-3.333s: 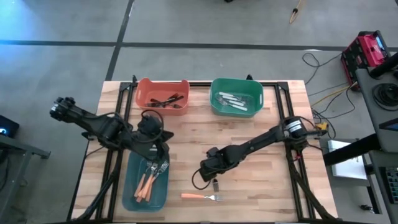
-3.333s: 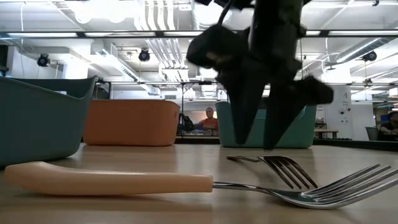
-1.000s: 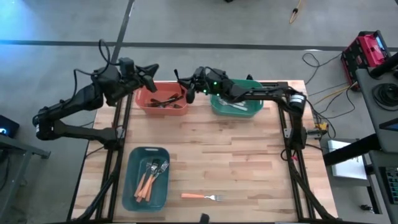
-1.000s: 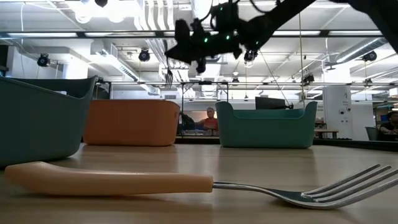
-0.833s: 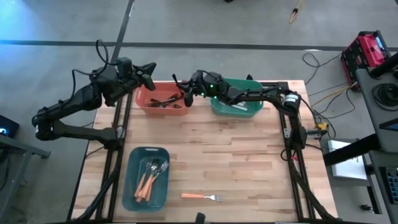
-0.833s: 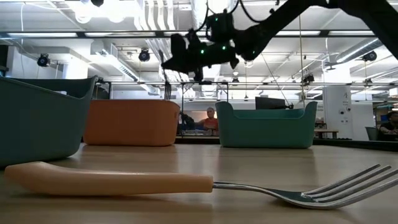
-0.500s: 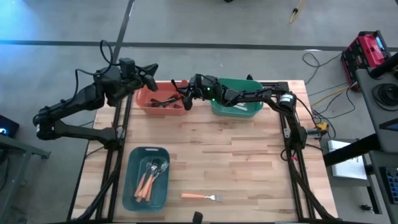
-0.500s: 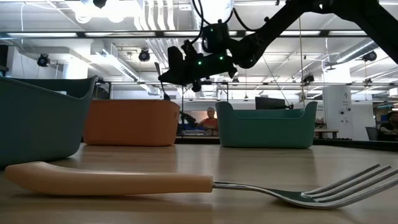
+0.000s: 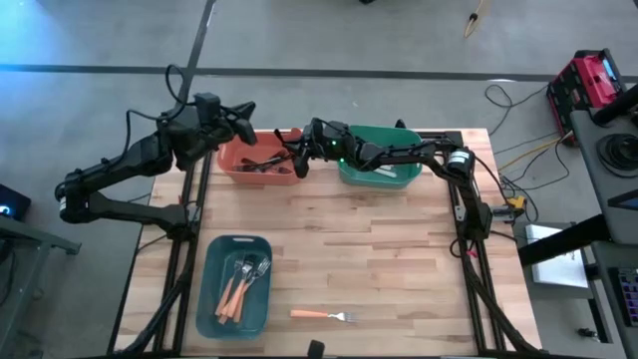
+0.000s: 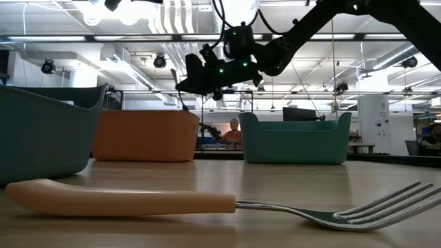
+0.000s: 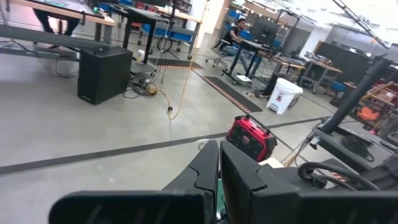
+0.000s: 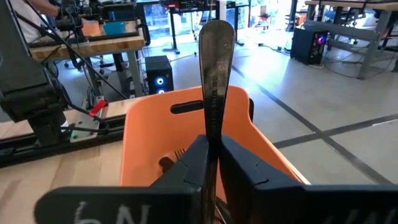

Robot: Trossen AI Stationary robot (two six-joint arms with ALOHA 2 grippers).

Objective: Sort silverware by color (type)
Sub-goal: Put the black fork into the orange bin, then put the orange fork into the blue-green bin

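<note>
Right wrist view: right gripper [image 12: 211,149] pinching black utensil [image 12: 215,74] upright over orange bin [image 12: 193,143], apparently for dropping among the black pieces. Left gripper [image 9: 242,118] pressed together, empty, waiting beyond the bin's far-left corner. Orange fork [image 9: 324,315] unsorted near the front edge.

Overhead and table-level cameras both see the orange bin [image 9: 261,158].

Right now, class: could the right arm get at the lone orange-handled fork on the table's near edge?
Probably yes, but not at once: the right gripper is over the orange bin, pinching a black utensil. The orange-handled fork lies alone on open wood.
</note>
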